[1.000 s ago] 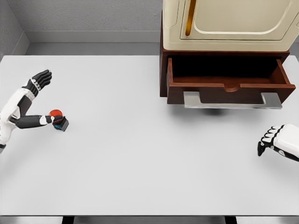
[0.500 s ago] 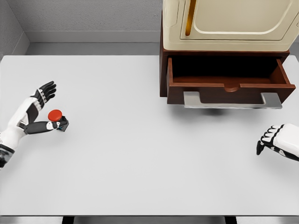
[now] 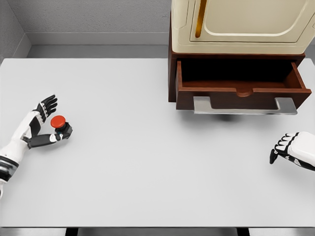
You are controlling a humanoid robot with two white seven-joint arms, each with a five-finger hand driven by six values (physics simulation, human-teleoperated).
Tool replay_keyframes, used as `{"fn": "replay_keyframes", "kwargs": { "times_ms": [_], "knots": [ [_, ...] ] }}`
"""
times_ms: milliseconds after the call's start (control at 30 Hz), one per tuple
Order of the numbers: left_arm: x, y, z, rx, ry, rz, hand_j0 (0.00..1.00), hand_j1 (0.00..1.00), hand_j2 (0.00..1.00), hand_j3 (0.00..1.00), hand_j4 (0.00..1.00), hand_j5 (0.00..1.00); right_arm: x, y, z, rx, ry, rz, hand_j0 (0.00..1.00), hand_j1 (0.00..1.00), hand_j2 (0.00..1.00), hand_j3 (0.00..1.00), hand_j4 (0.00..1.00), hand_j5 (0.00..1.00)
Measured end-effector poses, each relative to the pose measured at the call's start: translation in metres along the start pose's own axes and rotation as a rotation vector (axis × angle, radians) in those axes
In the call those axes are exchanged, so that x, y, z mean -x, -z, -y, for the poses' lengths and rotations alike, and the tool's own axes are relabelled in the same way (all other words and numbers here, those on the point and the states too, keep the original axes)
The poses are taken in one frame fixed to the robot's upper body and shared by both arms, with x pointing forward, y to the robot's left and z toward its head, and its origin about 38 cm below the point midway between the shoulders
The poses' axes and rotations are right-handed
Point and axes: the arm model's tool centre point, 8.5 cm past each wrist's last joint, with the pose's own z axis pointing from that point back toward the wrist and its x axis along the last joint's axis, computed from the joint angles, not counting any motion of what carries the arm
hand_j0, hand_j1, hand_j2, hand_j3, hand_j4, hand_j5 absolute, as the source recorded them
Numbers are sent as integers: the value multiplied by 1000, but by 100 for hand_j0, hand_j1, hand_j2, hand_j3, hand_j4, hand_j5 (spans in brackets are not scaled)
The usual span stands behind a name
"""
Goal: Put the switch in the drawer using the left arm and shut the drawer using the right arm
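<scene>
Head view. Switch (image 3: 60, 126), dark body with a round red button on top, sits on the white table (image 3: 147, 162) near its left edge, well apart from the drawer (image 3: 241, 83).

Left hand (image 3: 42, 120) is at the switch: thumb lies against its near side, the other fingers (image 3: 48, 104) are spread upward behind it and not wrapped around it. Contact looks like thumb only; whether the fingers touch the body cannot be told at this size. Not a closed grasp.

Drawer is pulled out of the dark brown cabinet (image 3: 172, 78) at the table's far right, interior dark, a grey bar handle (image 3: 244, 109) across its front. A cream unit (image 3: 241, 24) stands on top of the cabinet.

Right hand (image 3: 290, 150) is at the right edge, low over the table, below the drawer and apart from it, fingers curled down, holding nothing.
</scene>
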Motion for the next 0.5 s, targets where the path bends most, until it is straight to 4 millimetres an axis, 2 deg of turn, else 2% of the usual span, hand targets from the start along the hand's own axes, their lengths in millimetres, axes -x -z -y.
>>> {"fn": "replay_keyframes", "kwargs": {
  "times_ms": [133,400,500],
  "knots": [
    [4,0,2,0,12,-8,100,100,100,100,100,100,0,0,0,0,0,0,35,35,35,35,35,35],
    [7,1,6,8,46,-14,100,100,100,100,100,100,1,0,1,-4,-4,0,36,36,36,36,36,36],
    [7,0,5,7,56,-15,88,88,88,88,88,88,1,-1,1,-5,-5,0,35,35,35,35,35,35]
  ]
}}
